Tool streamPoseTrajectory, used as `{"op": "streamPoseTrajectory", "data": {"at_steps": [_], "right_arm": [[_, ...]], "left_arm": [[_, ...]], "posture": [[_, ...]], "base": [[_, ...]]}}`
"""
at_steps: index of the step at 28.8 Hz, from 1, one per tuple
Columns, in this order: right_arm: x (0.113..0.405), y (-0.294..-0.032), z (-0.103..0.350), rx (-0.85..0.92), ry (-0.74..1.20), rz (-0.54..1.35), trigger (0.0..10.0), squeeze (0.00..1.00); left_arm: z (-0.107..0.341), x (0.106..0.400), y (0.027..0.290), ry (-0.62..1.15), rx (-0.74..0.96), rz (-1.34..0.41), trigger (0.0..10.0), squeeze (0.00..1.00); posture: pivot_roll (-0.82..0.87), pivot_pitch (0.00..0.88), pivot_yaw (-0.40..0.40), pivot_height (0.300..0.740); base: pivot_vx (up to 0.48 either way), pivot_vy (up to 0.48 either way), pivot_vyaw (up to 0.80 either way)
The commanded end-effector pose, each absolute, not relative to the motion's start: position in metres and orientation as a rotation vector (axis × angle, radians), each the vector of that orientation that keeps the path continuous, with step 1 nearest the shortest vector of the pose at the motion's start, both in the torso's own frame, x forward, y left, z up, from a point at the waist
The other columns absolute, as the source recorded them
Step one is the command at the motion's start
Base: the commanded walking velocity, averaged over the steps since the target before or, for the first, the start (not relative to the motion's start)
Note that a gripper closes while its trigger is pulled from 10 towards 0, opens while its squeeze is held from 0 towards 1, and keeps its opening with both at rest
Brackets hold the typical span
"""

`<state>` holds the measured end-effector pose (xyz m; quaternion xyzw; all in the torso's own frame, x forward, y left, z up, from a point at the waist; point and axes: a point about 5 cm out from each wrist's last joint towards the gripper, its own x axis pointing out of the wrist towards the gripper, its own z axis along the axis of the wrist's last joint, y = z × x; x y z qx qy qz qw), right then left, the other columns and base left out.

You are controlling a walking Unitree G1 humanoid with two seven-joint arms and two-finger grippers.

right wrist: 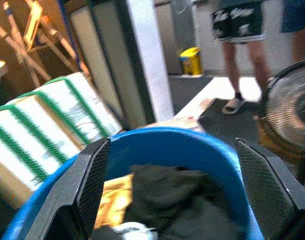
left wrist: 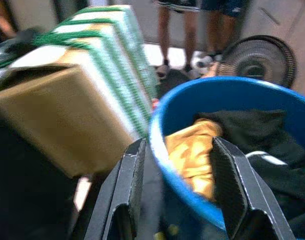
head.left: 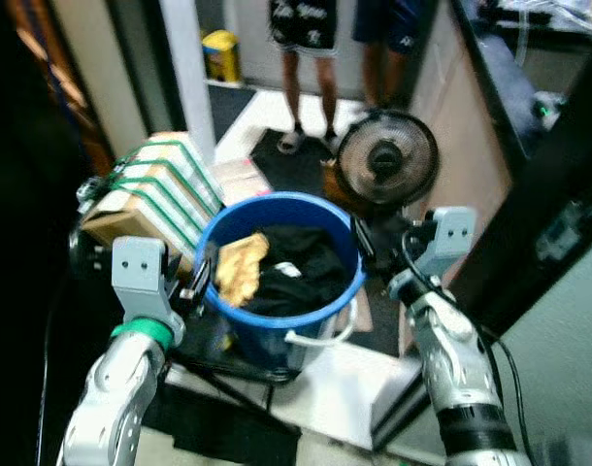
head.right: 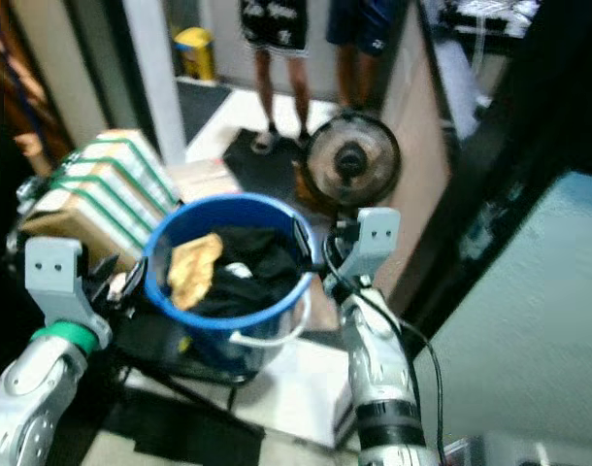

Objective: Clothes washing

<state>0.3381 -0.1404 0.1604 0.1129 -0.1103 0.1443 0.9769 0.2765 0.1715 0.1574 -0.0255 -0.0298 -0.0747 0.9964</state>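
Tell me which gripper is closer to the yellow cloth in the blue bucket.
Left. The left gripper sits at the blue bucket's rim right beside the yellow cloth. The right gripper is at the opposite rim, across the black clothes.

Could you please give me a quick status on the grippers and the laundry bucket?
Left gripper and right gripper open, straddling opposite sides of the blue bucket rim. Black and yellow clothes inside. Fan, boxes close by; two people standing beyond.
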Motion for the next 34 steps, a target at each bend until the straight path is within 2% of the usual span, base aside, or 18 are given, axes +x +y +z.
{"op": "streamPoseTrajectory", "data": {"at_steps": [1,24,34], "right_arm": [[0.335,-0.138,0.16,0.231,-0.223,0.305,10.0,0.0],[0.336,-0.128,0.161,0.226,-0.205,0.358,10.0,0.0],[0.345,-0.131,0.162,0.207,-0.171,0.346,10.0,0.0]], "left_arm": [[0.159,0.276,0.173,-0.067,-0.047,-0.148,10.0,0.0],[0.162,0.273,0.178,-0.085,-0.087,-0.153,10.0,0.0],[0.162,0.273,0.18,-0.084,-0.075,-0.152,10.0,0.0]], "posture": [[0.14,0.0,0.038,0.74],[0.15,0.027,0.024,0.74],[0.15,0.046,0.032,0.74]], "base": [[0.428,0.0,0.5],[0.405,0.0,0.04],[0.0,0.0,0.0]]}}
